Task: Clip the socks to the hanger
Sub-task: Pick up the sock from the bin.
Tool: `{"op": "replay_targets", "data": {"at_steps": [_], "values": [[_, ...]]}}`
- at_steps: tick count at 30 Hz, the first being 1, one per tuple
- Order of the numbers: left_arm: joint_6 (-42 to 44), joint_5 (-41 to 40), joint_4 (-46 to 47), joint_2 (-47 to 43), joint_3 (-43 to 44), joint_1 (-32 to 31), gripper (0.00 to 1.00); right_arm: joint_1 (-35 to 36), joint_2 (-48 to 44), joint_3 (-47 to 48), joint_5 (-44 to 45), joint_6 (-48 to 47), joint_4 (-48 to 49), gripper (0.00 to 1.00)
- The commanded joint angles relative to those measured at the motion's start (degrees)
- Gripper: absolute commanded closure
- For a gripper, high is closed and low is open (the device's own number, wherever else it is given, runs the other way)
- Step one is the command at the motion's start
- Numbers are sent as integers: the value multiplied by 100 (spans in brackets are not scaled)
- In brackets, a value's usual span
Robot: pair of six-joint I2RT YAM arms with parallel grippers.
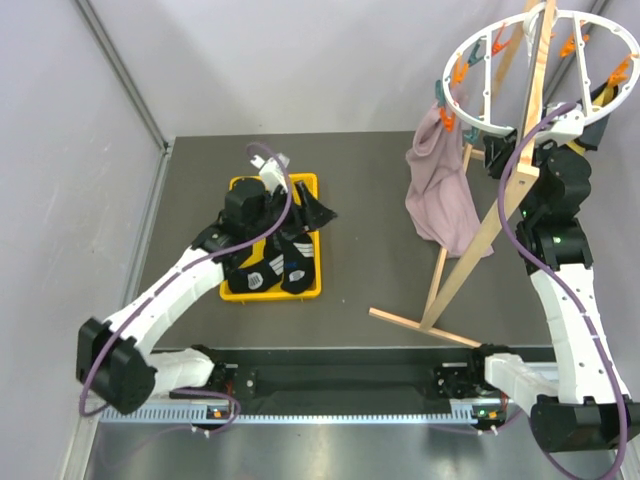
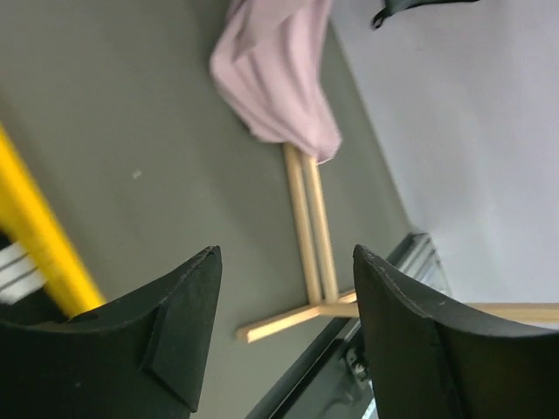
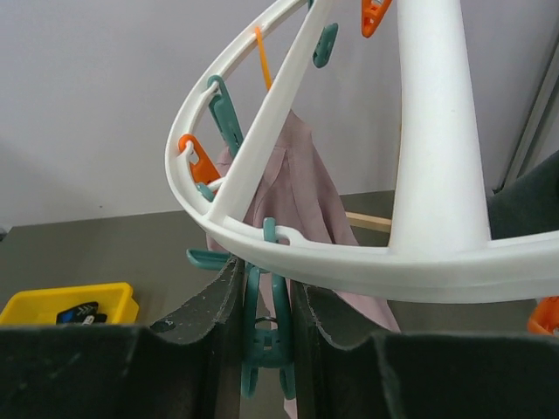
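Top view: the hanger [image 1: 478,120], a white ring on its wooden frame [image 1: 480,240], stands at the right end of the bench [image 1: 370,170], and a pink cloth [image 1: 440,195] is pegged to its rim. The socks [image 1: 270,268] lie well apart from the hanger, heaped in a yellow tray [image 1: 270,295]. Your left gripper [image 1: 312,212] is over the tray's hanger-side edge. Your right gripper [image 1: 492,158] is raised to the hanger's rim. Left wrist view: the fingers [image 2: 175,323] are spread wide with nothing between them. They face the foot of the hanger's frame and the pink cloth, with a strip of the tray on the side away from the hanger. Right wrist view: the fingers [image 3: 201,349] are pinched on a teal clip [image 3: 266,336] that hangs just under the hanger's rim, beside the pink cloth. You cannot tell whether the clip's mouth has opened. The tray and socks show low and well apart from the hanger. Step in hand, as judged: the clip is being readied and no sock has been picked up yet. Next move, as judged: lower your left fingers onto one sock, close near its cuff, and carry it across to the hanger. Feed the cuff into the held clip before the right fingers let go. Lift only a single sock, and steer it clear of the hanger's frame.
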Motion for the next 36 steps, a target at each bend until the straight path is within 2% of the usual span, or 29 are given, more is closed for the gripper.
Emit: {"op": "replay_targets", "data": {"at_steps": [1, 4, 5, 8, 13, 16, 19, 28, 36], "values": [[435, -994, -1541, -560, 189, 134, 33, 58, -15, 31, -120, 229, 10, 100], [690, -1469, -2228, -578, 347, 257, 31, 66, -41, -145, -155, 326, 133, 100], [717, -1871, -2386, -526, 400, 292, 30, 66, -24, -154, -155, 326, 133, 100], [832, -2234, -2598, -324, 576, 529, 27, 66, -32, -137, -129, 308, 37, 100], [850, -1833, -2765, 221, 918, 1169, 25, 58, -42, -23, -41, 256, -208, 100], [727, -1375, -2564, 450, 797, 1689, 25, 40, -6, 30, -76, 256, -341, 100], [656, -1357, -2291, 660, 760, 2076, 25, 22, -41, -75, -243, 334, -324, 100], [366, -1805, -1589, 2109, 1402, 2191, 25, -21, -85, -286, -410, 423, -113, 100], [261, -1551, -500, 3243, 1481, 2437, 33, -74, -112, -444, -621, 572, -34, 100]]}}
